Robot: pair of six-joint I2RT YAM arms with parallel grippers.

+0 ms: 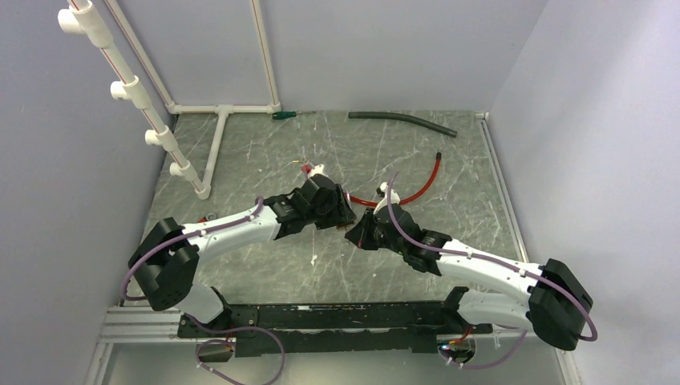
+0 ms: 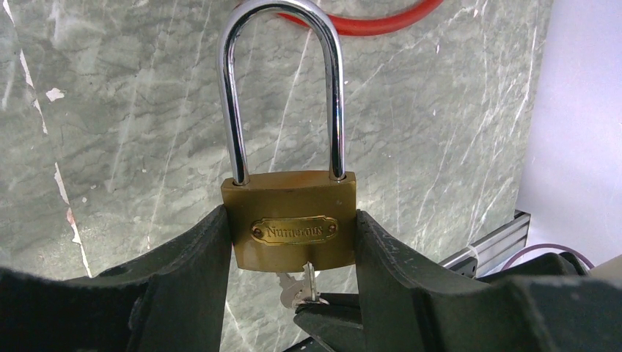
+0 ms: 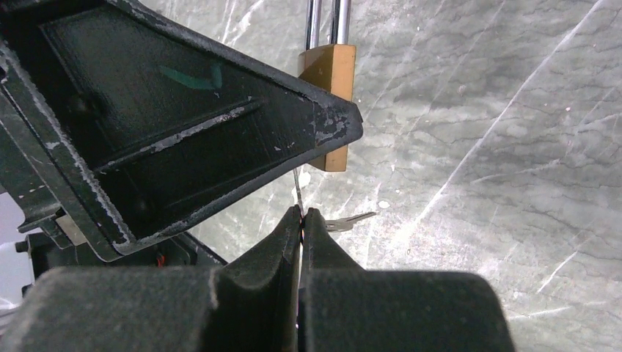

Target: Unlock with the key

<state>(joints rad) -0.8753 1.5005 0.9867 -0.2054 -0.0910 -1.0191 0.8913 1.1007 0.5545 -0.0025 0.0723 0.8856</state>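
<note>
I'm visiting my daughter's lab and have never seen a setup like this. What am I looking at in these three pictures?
These are two robot arms bolted at the table's near edge. The wide picture comes from a camera above and behind them, showing the left arm and the right arm. The other two come from small cameras on each wrist, looking past that arm's own fingers.

The left end effector clamps a brass padlock by its sides, with both legs of its steel shackle seated in the body. The right end effector is pinched shut on a thin key that reaches up to the lock's underside. A second key shows beside it.

On the grey marbled table lie a red tube, a dark hose and a white pipe frame.
</note>
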